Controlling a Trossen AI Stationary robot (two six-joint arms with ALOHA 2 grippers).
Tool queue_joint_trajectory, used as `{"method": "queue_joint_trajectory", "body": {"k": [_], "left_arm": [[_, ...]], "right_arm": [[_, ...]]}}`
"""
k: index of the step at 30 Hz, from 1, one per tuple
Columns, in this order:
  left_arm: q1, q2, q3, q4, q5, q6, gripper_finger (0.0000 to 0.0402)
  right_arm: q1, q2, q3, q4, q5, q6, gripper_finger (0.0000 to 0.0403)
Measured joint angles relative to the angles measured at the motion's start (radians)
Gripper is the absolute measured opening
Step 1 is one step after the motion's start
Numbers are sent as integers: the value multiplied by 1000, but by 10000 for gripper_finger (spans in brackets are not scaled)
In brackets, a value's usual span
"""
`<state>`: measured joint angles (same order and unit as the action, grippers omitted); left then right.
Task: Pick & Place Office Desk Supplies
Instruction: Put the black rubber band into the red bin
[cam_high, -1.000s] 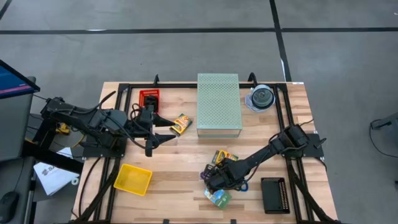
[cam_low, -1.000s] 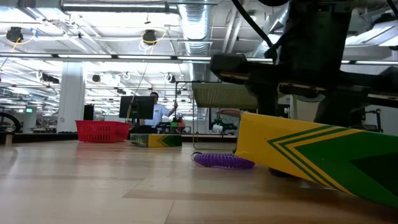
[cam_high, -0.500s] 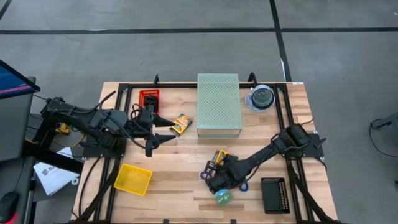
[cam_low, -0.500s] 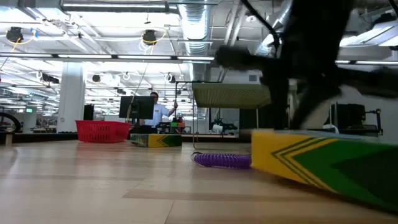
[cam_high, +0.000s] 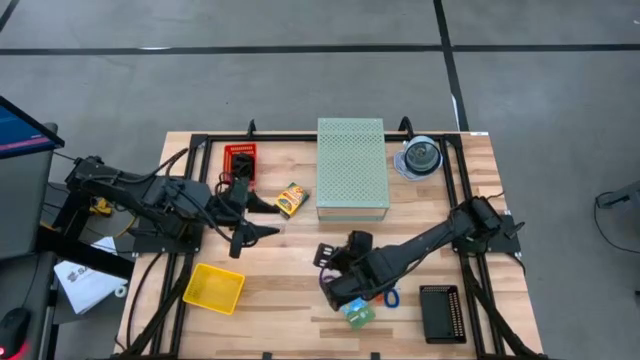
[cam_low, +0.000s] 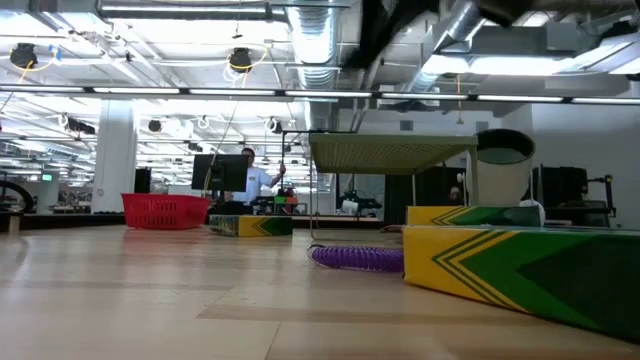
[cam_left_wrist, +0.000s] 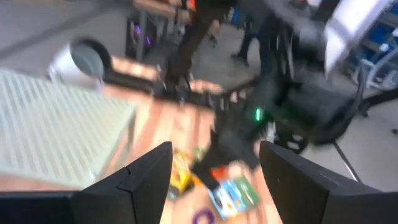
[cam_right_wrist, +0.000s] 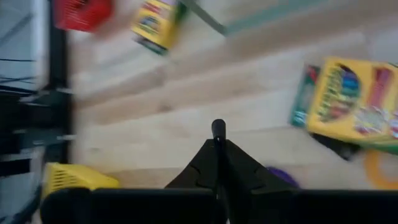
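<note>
Above the near middle of the surface, my right gripper (cam_right_wrist: 218, 134) has its jaws pressed together on nothing. A crayon box (cam_right_wrist: 354, 99) and a purple elastic loop (cam_low: 357, 258) lie just beside it on open wood. My left gripper (cam_high: 262, 218) waits, jaws spread, near the perforated box (cam_high: 352, 165).

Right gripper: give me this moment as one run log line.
right gripper: shut, nothing visibly held, near green-blue packet | left gripper: open, waiting on the left side of pale green box
</note>
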<state>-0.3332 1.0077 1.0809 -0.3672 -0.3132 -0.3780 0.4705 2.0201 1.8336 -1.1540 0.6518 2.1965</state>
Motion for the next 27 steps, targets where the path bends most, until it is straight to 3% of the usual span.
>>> {"method": "queue_joint_trajectory", "body": {"k": [5, 9, 13, 21, 27], "left_arm": [[0, 0, -4, -88, 80, -143, 237], [0, 0, -58, 5, 179, -223, 237], [4, 0, -120, 127, 189, -277, 237], [39, 28, -182, 282, 225, -346, 237], [76, 82, -183, 331, 271, -340, 237]], "right_arm": [[-4, 0, 121, -23, 140, -129, 1], [-16, 0, 221, -9, 216, -264, 1], [-30, -1, 284, 47, 283, -386, 1], [-34, -1, 318, 188, 306, -572, 0], [-42, -1, 318, 227, 300, -608, 0]]}}
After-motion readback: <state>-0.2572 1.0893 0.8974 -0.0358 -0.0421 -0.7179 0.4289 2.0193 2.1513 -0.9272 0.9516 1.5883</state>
